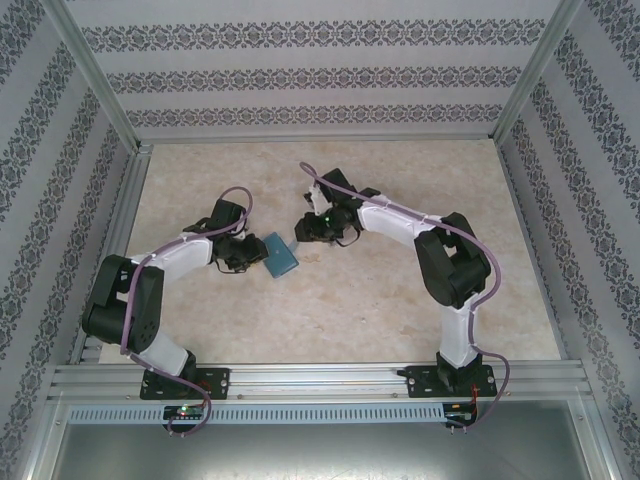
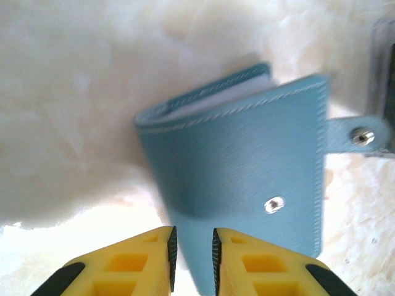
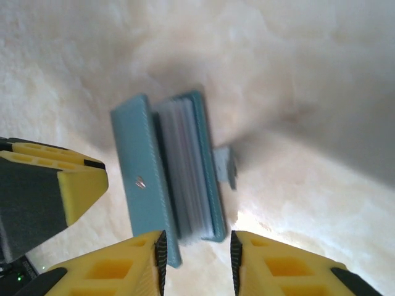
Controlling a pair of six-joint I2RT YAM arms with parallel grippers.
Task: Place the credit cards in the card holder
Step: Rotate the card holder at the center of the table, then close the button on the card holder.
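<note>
Card holder [image 1: 281, 256]: teal, book-like, and I see it between my two end effectors, roughly mid-worktop [image 1: 400, 320].
Holder's pose: slightly open. From my right wrist camera it shows edge-on, with the front cover [image 3: 139, 166] leaning away from the pale sleeves [image 3: 185, 166].
Cover details: from my left wrist camera the cover's flat face looks back at me. A metal snap [image 2: 274, 205] sits on it, and a strap [image 2: 358, 134] with its own stud sticks out from the holder's right edge.
Left end effector [image 2: 193, 243]: just left of the card holder from overhead. Its yellow fingers [image 2: 142, 259] stand narrow, with a slim gap. I see teal cover through that gap, lying beyond the tips and not pinched between them. I cannot tell whether the tips touch it.
Right end effector [image 3: 197, 246]: at the card holder's far right corner from overhead. Its fingers stand partly apart, and the holder's near end sits right at the gap. I cannot tell whether they grip it.
Contact with worktop: a shadow falls beside the card holder. I cannot tell whether it rests down or is lifted.
</note>
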